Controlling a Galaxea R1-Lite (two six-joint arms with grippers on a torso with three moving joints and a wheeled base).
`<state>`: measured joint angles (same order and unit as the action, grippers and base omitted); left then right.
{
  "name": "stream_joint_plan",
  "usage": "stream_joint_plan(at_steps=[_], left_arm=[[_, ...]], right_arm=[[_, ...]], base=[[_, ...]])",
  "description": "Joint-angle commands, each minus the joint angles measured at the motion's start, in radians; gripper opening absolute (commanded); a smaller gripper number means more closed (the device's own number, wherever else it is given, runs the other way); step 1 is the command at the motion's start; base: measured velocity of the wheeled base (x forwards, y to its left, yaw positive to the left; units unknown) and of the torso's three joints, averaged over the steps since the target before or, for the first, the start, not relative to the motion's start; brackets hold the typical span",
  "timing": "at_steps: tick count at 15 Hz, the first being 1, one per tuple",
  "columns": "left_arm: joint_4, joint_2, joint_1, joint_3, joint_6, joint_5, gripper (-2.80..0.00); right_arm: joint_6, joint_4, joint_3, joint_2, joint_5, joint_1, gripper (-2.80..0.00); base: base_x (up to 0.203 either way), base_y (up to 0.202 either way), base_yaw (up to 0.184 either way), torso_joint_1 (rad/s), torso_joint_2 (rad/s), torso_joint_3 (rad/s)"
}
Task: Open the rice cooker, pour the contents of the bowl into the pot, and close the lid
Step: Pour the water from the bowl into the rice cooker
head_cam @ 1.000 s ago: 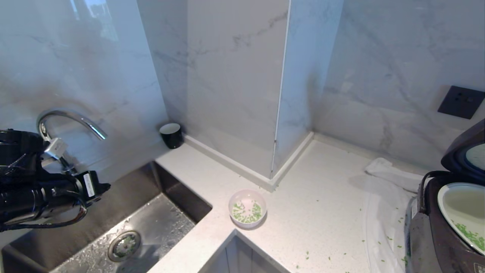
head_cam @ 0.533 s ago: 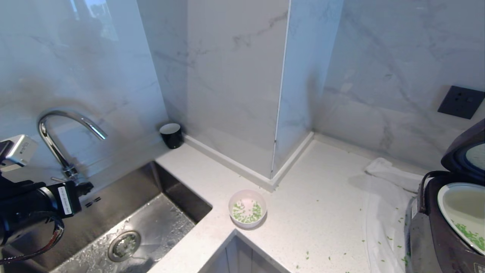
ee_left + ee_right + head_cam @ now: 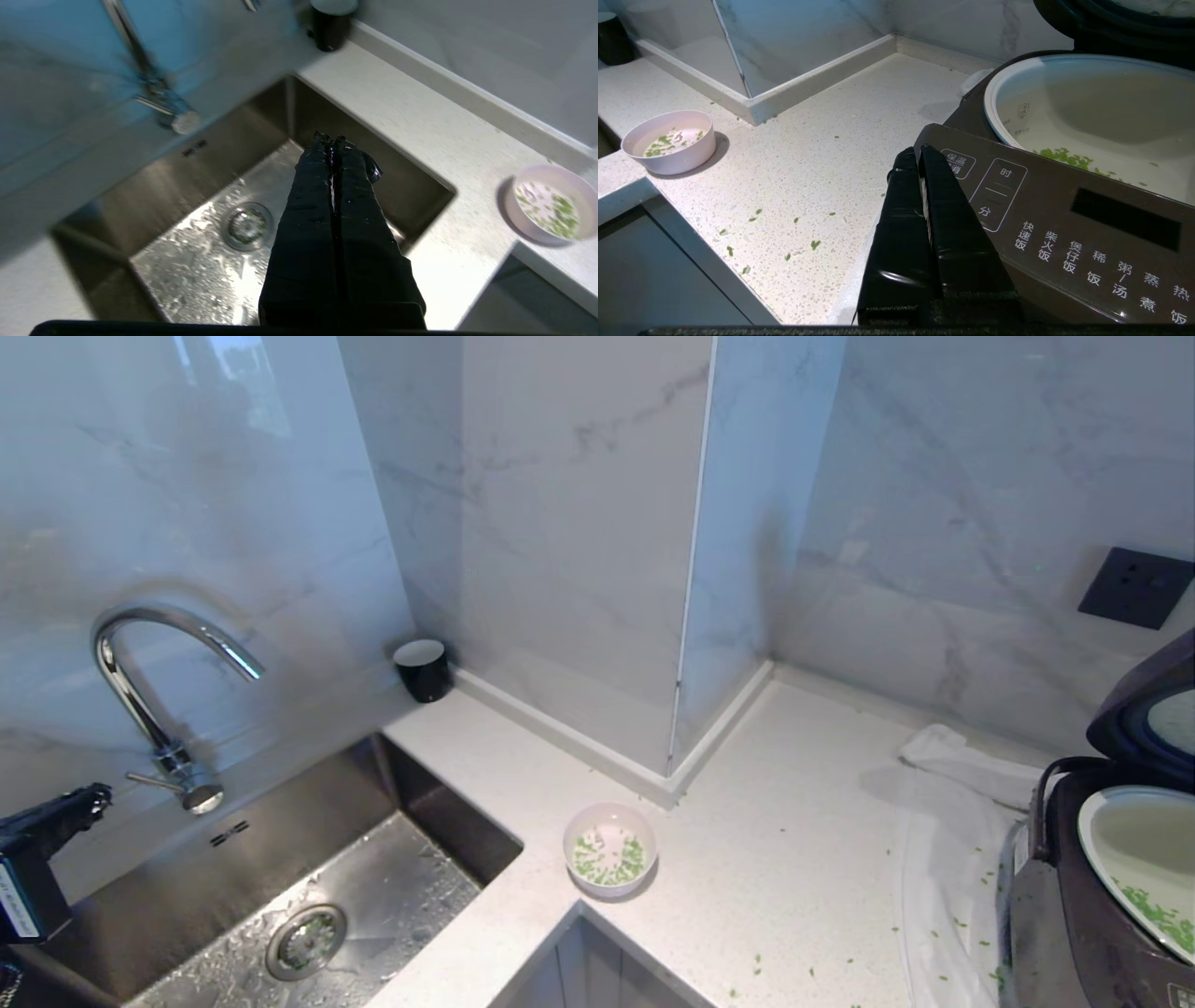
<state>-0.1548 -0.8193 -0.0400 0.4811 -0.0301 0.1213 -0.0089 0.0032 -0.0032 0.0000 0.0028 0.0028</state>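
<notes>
Left gripper [image 3: 331,138] now low at sink's near-left corner, retreated from beside faucet [image 3: 154,686] since second ago; fingers pressed together, empty. Bowl [image 3: 610,848], matte pale pink, round, unmoved at counter's inner front corner, chopped green bits [image 3: 611,861] inside. Wet steel sink [image 3: 131,905] glistens. Right wrist view alone shows right gripper [image 3: 920,156] closed over rice cooker [image 3: 1064,233] glossy brown panel; lid [image 3: 1134,700] up, white pot [image 3: 994,88] holding green bits.

The surface [image 3: 794,821] is lying open between the bowl [image 3: 610,848] at its front edge and the rice cooker [image 3: 1074,915] at its right edge; the faucet [image 3: 149,681] is arching over the sink [image 3: 308,896].
</notes>
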Motion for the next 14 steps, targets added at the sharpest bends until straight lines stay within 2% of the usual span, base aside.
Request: stream_joint_plan(at_steps=[1, 3, 7, 11, 14], left_arm=[[-0.014, 0.113, 0.016, -0.021, 0.012, 0.052, -2.80], [-0.091, 0.195, 0.023, -0.072, 0.035, 0.095, -2.80], [-0.159, 0.379, 0.031, -0.171, 0.227, 0.108, -2.80], [-0.165, 0.503, 0.065, -0.204, 0.243, 0.106, -2.80], [-0.157, 0.624, 0.042, -0.273, 0.243, 0.090, -2.80]], right_arm=[[0.000, 0.000, 0.000, 0.000, 0.000, 0.000, -2.80], [0.000, 0.000, 0.000, 0.000, 0.000, 0.000, -2.80], [0.000, 0.000, 0.000, 0.000, 0.000, 0.000, -2.80], [0.000, 0.000, 0.000, 0.000, 0.000, 0.000, -2.80], [0.000, 0.000, 0.000, 0.000, 0.000, 0.000, -2.80]], base=[[0.000, 0.000, 0.000, 0.000, 0.00, 0.000], [0.000, 0.000, 0.000, 0.000, 0.00, 0.000], [0.000, 0.000, 0.000, 0.000, 0.00, 0.000], [0.000, 0.000, 0.000, 0.000, 0.00, 0.000], [0.000, 0.000, 0.000, 0.000, 0.00, 0.000]])
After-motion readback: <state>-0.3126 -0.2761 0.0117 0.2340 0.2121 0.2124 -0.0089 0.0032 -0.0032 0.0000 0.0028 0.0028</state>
